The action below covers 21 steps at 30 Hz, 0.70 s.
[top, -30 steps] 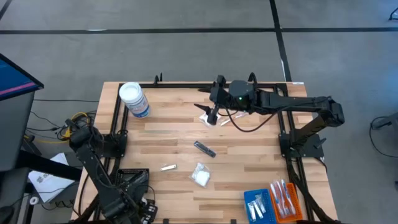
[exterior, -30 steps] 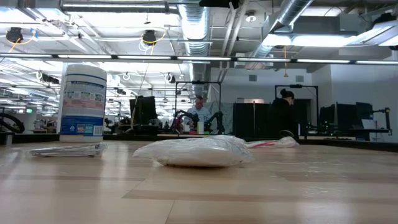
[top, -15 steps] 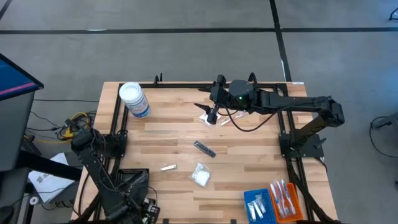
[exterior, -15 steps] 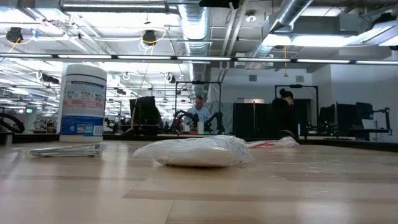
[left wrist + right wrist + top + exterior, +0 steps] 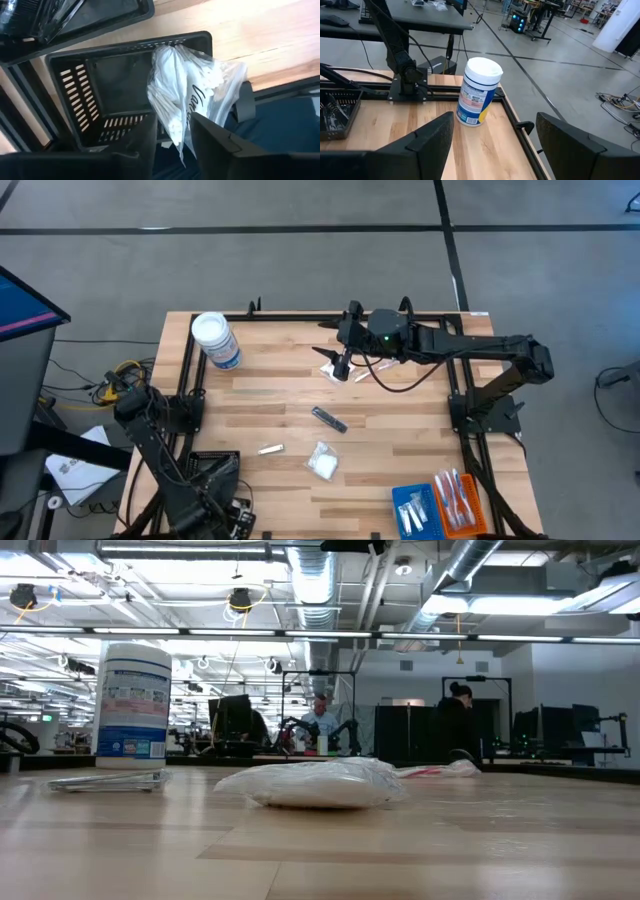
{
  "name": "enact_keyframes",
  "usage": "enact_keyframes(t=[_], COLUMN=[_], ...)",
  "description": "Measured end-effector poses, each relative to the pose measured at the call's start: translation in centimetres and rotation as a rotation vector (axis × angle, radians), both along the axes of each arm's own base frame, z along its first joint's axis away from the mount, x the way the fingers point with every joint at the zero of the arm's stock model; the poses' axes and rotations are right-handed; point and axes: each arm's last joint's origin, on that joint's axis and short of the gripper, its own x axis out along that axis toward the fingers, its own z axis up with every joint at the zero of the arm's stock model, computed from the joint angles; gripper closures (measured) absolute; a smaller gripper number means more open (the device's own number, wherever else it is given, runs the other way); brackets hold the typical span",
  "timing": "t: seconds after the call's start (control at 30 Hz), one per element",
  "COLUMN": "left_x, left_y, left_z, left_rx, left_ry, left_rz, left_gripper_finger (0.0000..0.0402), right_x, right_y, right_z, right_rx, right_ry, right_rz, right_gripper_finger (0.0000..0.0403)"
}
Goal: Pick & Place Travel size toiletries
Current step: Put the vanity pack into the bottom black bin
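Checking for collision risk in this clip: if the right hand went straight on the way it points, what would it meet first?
Probably the white-lidded round jar, which stands upright on the table ahead of the open right hand, slightly off-centre. Depth is unclear, so it might pass alongside.

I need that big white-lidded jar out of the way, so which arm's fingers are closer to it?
Right. The right gripper is mid-table beside the white-lidded jar; the left gripper is over the black tray at the near edge.

Pale wooden surface [image 5: 400, 420] with a smooth satin finish; glossy crinkled plastic sachet [image 5: 192, 95]; matt black slotted plastic tray [image 5: 100, 95].
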Motion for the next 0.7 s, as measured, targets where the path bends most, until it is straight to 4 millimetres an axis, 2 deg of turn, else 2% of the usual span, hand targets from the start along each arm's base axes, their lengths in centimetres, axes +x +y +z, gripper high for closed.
enact_keyframes(t=[0.13,0.3,0.43,0.57,0.7], left_x=[-0.8,-1.8,-2.0,-0.9,0.8], left_y=[0.8,2.5,4.1,5.4,6.8], left_z=[1.9,4.0,5.3,5.8,5.8], left_rx=[0.021,0.176,0.314,0.467,0.558], left_ry=[-0.091,-0.289,-0.386,-0.445,-0.406], left_rz=[-0.006,-0.059,-0.155,-0.291,-0.423], left_gripper_finger=[0.0274,0.0277,0.0285,0.0289,0.0291], right_x=[0.0,-0.1,-0.4,-1.2,-2.0], right_y=[0.0,-0.1,-0.5,-0.9,-0.3], right_z=[0.0,-0.5,-1.1,-2.5,-4.8], right_rx=[-0.006,-0.019,0.040,0.096,0.145], right_ry=[0.004,0.057,0.112,0.259,0.426], right_rz=[0.002,0.003,-0.026,-0.059,-0.070], right_gripper_finger=[0.0127,0.0127,0.0127,0.0127,0.0127])
